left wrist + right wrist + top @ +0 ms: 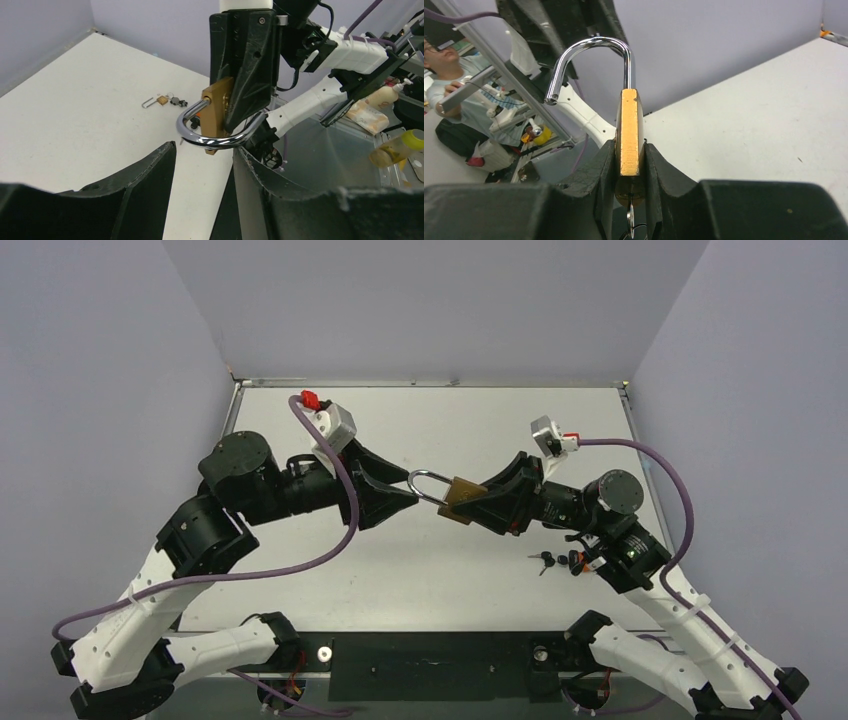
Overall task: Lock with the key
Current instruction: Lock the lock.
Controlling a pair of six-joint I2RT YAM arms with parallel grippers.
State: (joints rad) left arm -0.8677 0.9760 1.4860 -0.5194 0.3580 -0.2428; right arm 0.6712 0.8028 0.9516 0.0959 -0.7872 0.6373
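My right gripper [472,506] is shut on the brass body of a padlock [460,498] and holds it above the table, shackle toward the left arm. In the right wrist view the body [629,132] is clamped between the fingers. The silver shackle [591,50] stands open with its free end out of the body. A key [630,218] sits in the keyhole underneath. My left gripper [412,490] is open, its tips at the shackle bend [215,139]; whether they touch it I cannot tell.
A small second padlock with a bunch of dark keys [560,560] lies on the white table near the right arm, also visible in the left wrist view [165,100]. Purple cables [330,545] hang from both wrists. Grey walls enclose the table.
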